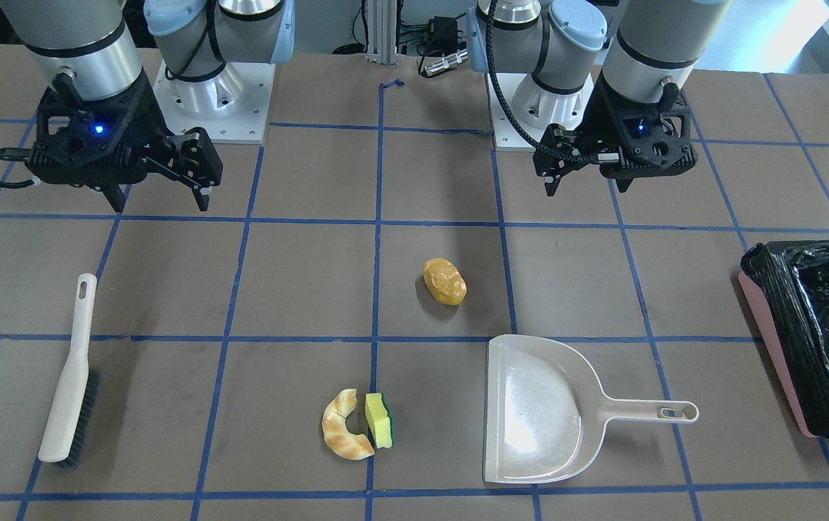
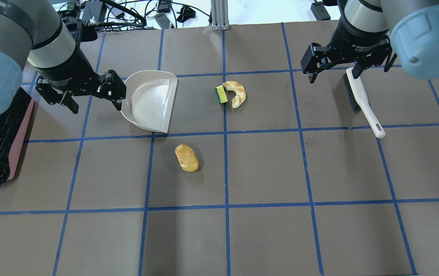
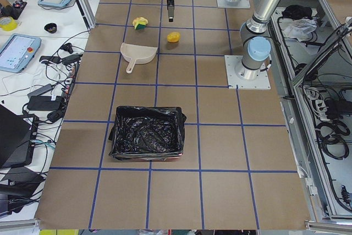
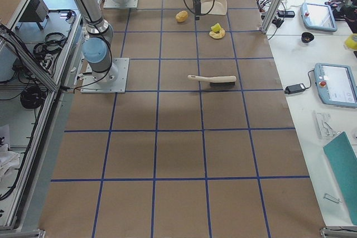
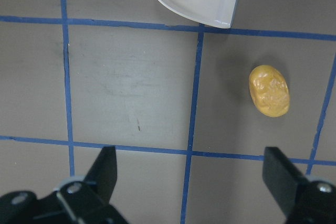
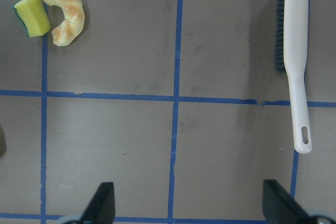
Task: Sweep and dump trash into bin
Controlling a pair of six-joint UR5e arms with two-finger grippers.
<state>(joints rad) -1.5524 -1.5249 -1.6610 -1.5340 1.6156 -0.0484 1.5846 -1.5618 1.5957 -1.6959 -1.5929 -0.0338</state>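
Brown paper gridded with blue tape covered the table (image 1: pixel 299 275), and both arms hung above it on the robot's side. The left gripper (image 1: pixel 587 181) and right gripper (image 1: pixel 159 199) were each spread wide, holding nothing. The croissant (image 1: pixel 342 427) and sponge (image 1: pixel 380 420) lay touching, near the mouth of the empty dustpan (image 1: pixel 530 412). The roll (image 1: pixel 445 281) sat alone, closer to the robot. The bin (image 1: pixel 783 318) stood well apart at the robot's left end, and the brush (image 1: pixel 67 376) lay flat at the right.
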